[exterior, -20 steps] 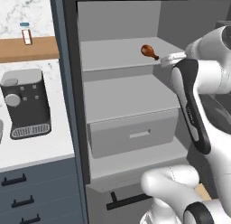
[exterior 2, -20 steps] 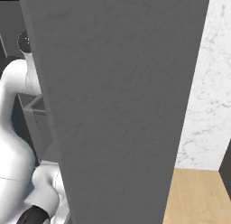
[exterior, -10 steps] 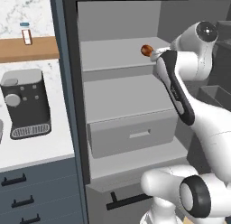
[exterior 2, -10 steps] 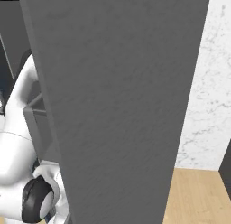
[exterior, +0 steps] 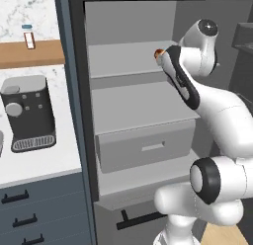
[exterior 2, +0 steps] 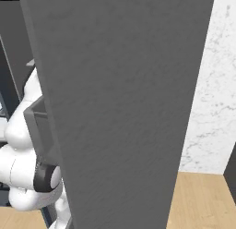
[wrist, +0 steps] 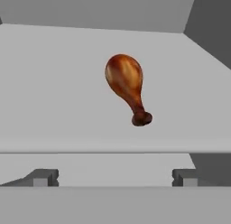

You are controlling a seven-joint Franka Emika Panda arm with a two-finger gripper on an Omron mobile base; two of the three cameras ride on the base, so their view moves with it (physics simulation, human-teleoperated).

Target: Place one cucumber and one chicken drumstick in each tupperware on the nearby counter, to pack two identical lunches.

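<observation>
In the left base view the white arm reaches into an open grey cabinet, and the chicken drumstick (exterior: 159,54) shows as an orange-brown speck on the upper shelf (exterior: 123,61), mostly hidden behind the forearm. The worktop (exterior: 34,160) to the left carries a dark coffee machine (exterior: 27,113), and a small bottle (exterior: 29,36) stands on the wooden wall shelf (exterior: 29,54). The forearm sits close to the shelf's front edge, so a careless push forward could knock the elbow against the cabinet.

In the right base view a broad grey door panel (exterior 2: 120,99) blocks most of the scene, leaving part of the arm's white body at the left. Nothing there helps to judge clearance on that side, which is itself a risk.

In the hand view the drumstick lies on the shelf, meat end away and bone end nearer, tilted to the right. The two fingertips (wrist: 43,178) stand wide apart, holding nothing. The rounded, glossy meat end could roll or squirt sideways if the jaws close off-centre, and pinching the thin bone might let it pivot and drop.
</observation>
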